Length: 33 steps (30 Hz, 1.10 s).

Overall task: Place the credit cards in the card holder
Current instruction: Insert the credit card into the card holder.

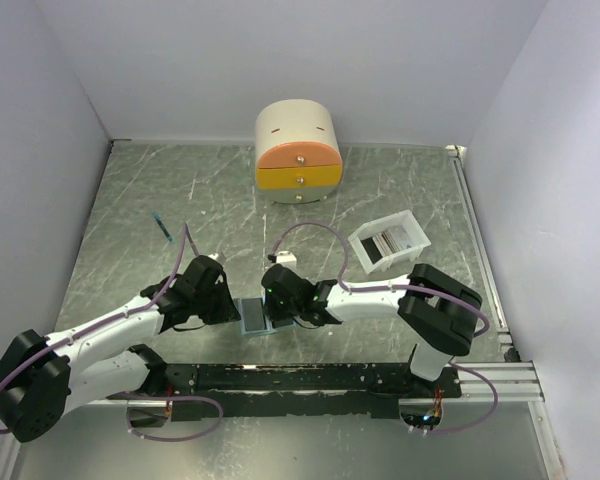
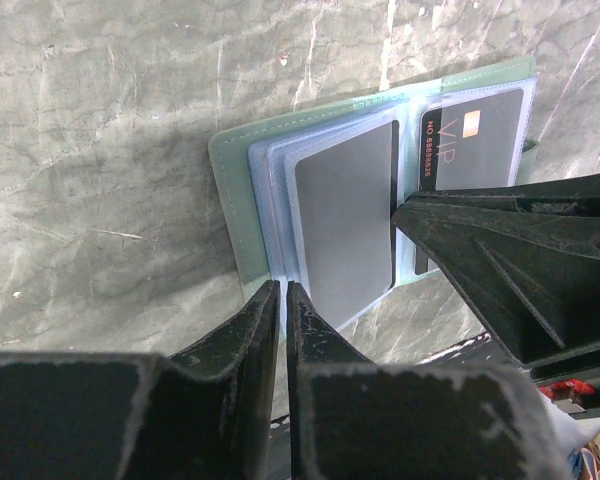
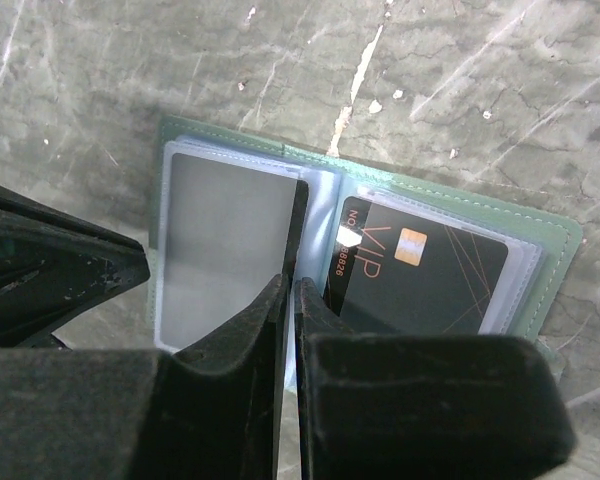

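The card holder (image 1: 252,316) lies open on the table between my arms, grey-green cover (image 2: 230,190) with pale blue pockets. A black VIP card (image 3: 430,270) sits in its right pocket. A dark grey card (image 3: 225,250) lies at the left pocket. My right gripper (image 3: 291,282) is shut on that card's inner edge, near the fold. It shows in the top view (image 1: 280,305) too. My left gripper (image 2: 283,287), also in the top view (image 1: 232,308), is shut at the near edge of the left pockets, a pale blue sliver between its tips. More cards (image 1: 388,242) lie in the white tray.
The white tray (image 1: 358,245) stands to the right of the holder. A round cream-and-orange drawer box (image 1: 298,152) stands at the back. A thin blue pen (image 1: 162,228) lies at the left. White walls close in the table.
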{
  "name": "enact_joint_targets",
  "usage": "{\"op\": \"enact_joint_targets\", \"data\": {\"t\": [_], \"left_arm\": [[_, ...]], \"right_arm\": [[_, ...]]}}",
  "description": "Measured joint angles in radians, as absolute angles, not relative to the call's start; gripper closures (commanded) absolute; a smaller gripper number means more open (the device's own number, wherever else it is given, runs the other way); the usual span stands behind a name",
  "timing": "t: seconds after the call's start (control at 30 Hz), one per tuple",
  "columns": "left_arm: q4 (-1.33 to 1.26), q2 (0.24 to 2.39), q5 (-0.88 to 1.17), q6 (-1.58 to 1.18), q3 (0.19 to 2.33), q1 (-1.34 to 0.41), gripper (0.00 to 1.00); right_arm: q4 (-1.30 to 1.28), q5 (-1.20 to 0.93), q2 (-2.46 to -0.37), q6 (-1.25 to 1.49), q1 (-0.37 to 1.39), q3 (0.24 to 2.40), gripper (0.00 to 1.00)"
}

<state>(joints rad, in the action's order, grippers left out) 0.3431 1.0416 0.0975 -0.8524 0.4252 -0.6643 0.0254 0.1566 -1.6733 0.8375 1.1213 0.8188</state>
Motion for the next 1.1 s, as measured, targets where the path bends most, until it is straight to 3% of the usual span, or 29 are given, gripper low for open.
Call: {"op": "enact_joint_targets", "data": {"t": [1.1], "left_arm": [[0.318,1.055,0.108,-0.853,0.425,-0.664,0.82]], "right_arm": [[0.036,0.154,-1.697,0.841,1.122,0.825,0.95]]}}
